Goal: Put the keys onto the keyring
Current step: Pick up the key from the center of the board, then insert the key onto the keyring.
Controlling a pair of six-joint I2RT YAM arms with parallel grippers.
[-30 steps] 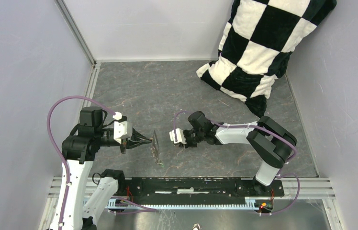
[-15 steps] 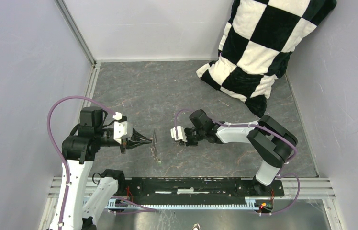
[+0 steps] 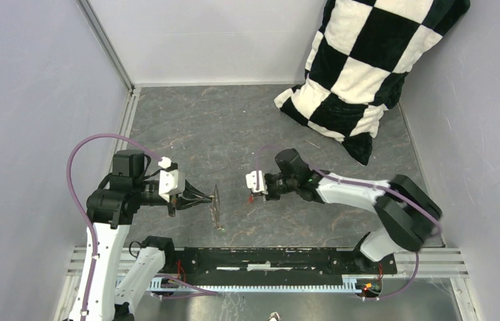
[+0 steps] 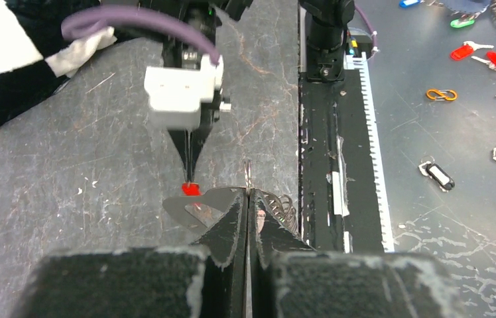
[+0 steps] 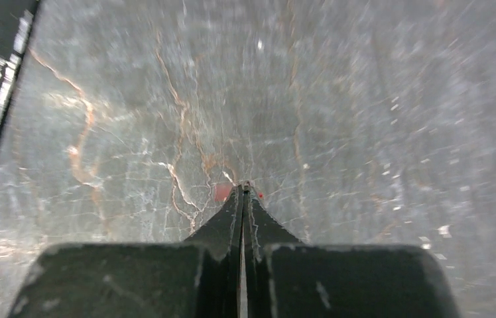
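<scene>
Open table [image 3: 234,120] toward 12 o'clock; left claw [image 4: 247,199] pinches the keyring [image 3: 218,200], right claw [image 4: 190,179] at 3 o'clock pinches the red key [image 4: 191,189].

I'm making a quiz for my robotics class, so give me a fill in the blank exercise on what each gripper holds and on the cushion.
1. The left gripper is shut on the ____.
2. The key pinched by the right gripper has a ____ head.
3. The cushion is checked black and ____.
Missing words: keyring; red; white.
</scene>
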